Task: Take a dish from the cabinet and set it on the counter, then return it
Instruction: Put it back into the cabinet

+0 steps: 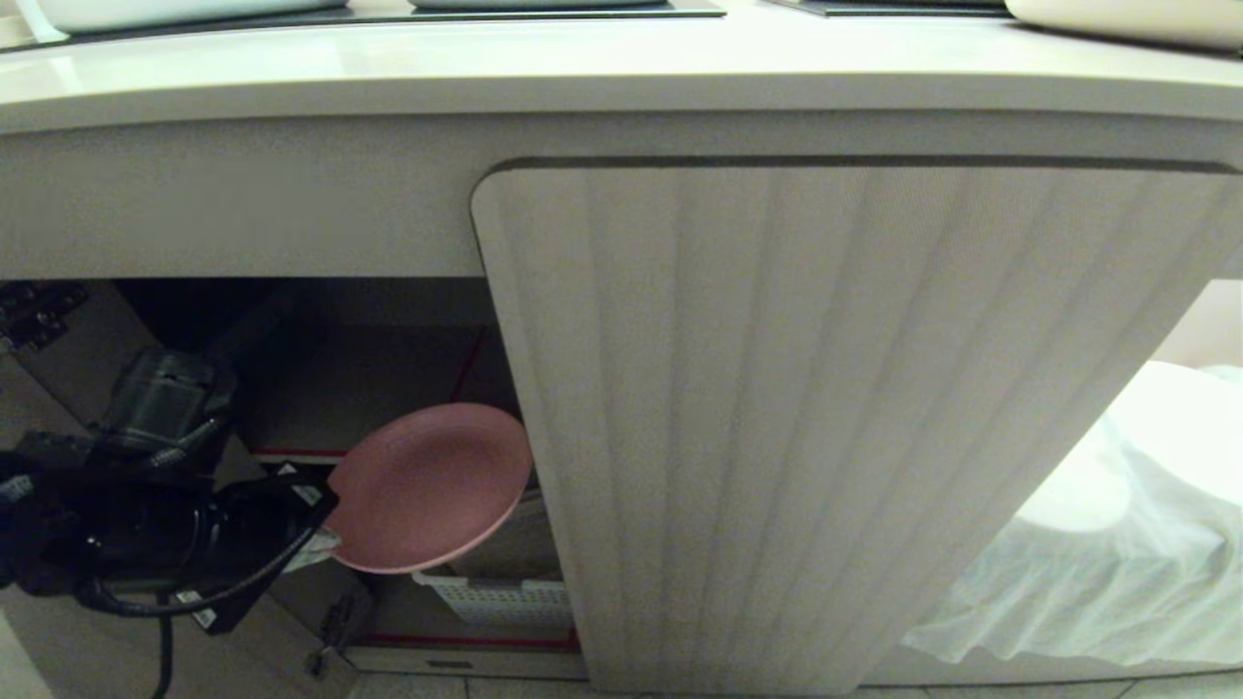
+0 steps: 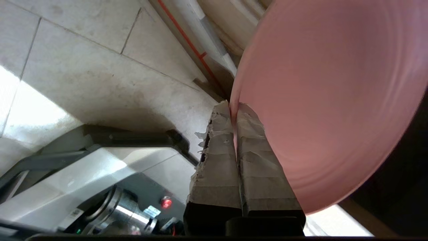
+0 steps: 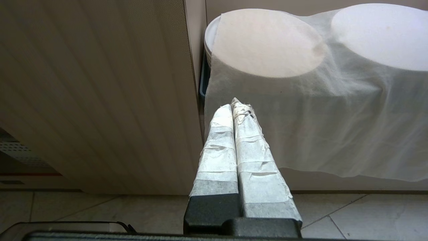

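The dish (image 1: pixel 432 485), a round pink plate, hangs tilted in the open left bay of the cabinet (image 1: pixel 825 417), in front of a red-edged shelf. My left gripper (image 1: pixel 325 539) is shut on the dish's left rim; in the left wrist view the taped fingers (image 2: pixel 233 107) pinch the rim of the dish (image 2: pixel 334 100). The cream counter (image 1: pixel 583 68) runs along the top, above the dish. My right gripper (image 3: pixel 235 105) is shut on nothing, low by the fluted door (image 3: pixel 100 100), outside the head view.
A white perforated basket (image 1: pixel 500 597) sits on the cabinet's bottom shelf under the dish. The closed fluted door stands right beside the dish. A white cloth (image 1: pixel 1117 544) drapes over round shapes at the right. A black hinge (image 1: pixel 34 311) shows at upper left. Black cooktop panels (image 1: pixel 388 15) lie on the counter.
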Tool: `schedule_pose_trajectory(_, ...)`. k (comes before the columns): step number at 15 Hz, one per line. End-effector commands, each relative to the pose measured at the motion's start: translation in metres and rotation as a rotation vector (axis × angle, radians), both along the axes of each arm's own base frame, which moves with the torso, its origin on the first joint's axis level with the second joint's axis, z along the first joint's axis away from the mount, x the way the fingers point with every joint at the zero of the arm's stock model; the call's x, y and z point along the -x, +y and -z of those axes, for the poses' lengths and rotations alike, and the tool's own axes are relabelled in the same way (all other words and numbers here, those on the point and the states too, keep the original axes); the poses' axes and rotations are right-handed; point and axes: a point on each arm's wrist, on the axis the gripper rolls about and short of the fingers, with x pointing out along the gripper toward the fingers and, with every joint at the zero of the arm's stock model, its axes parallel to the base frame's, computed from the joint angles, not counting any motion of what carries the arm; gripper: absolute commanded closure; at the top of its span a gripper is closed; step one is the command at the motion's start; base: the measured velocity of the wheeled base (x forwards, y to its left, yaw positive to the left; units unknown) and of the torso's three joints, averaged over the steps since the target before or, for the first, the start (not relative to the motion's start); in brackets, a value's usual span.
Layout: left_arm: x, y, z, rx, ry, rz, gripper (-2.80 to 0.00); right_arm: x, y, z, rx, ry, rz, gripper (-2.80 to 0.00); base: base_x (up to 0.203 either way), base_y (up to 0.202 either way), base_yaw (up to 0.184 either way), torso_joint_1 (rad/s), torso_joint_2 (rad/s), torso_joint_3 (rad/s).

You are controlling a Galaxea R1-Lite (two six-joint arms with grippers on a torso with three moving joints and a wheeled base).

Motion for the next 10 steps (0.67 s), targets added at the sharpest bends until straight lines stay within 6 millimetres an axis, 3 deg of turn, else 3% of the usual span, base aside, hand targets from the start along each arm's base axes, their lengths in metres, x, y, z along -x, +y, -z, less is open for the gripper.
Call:
schedule_pose_trajectory(1,-0.007,0.003,0.005,0.003,-0.001,-0.021,0.00,0.000,0.000,0.000,0.000,0.000,0.000,0.00,0.000,0.000,0.000,0.000,0.00,0.000)
schedule_pose_trajectory(10,-0.024,0.004,0.018,0.009,-0.016,-0.032,0.00,0.000,0.000,0.000,0.000,0.000,0.000,0.00,0.000,0.000,0.000,0.000,0.00,0.000)
